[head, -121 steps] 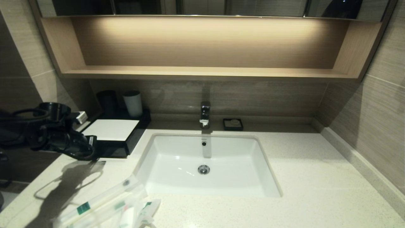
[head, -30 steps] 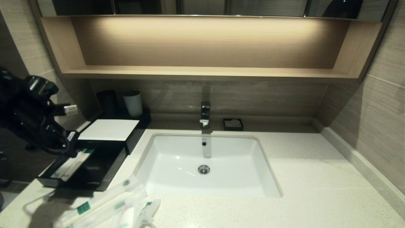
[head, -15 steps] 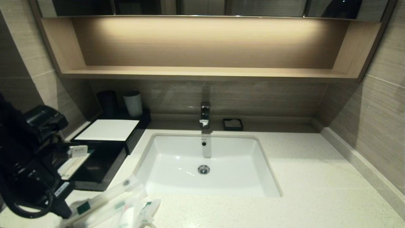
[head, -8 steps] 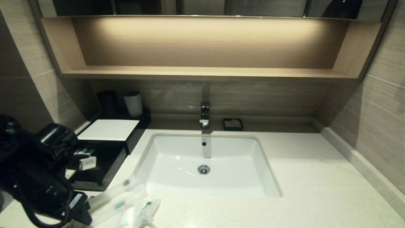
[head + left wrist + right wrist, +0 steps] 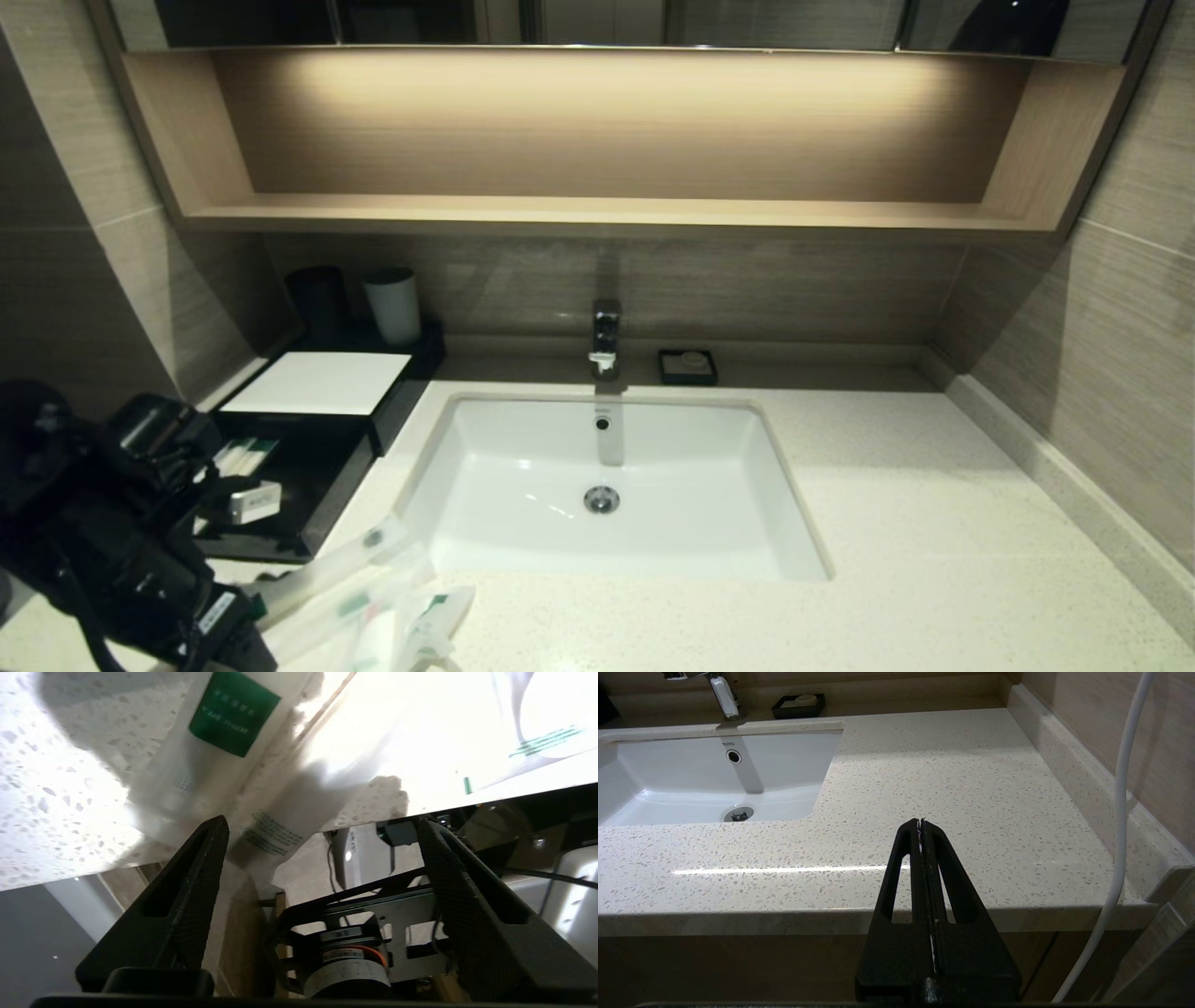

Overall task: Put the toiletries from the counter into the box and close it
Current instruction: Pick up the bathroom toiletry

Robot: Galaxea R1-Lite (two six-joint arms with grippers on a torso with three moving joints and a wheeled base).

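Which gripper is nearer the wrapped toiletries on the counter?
Left. The left gripper hangs open right over the toiletries; the right gripper sits shut, off the counter's opposite end.

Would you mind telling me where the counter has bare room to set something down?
The counter is bare right of the sink, out to the wall. It is crowded at the near left corner: toiletries, the open left claw and the box.

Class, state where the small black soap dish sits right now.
In the head view, the soap dish sits on the counter behind the sink, just right of the tap.
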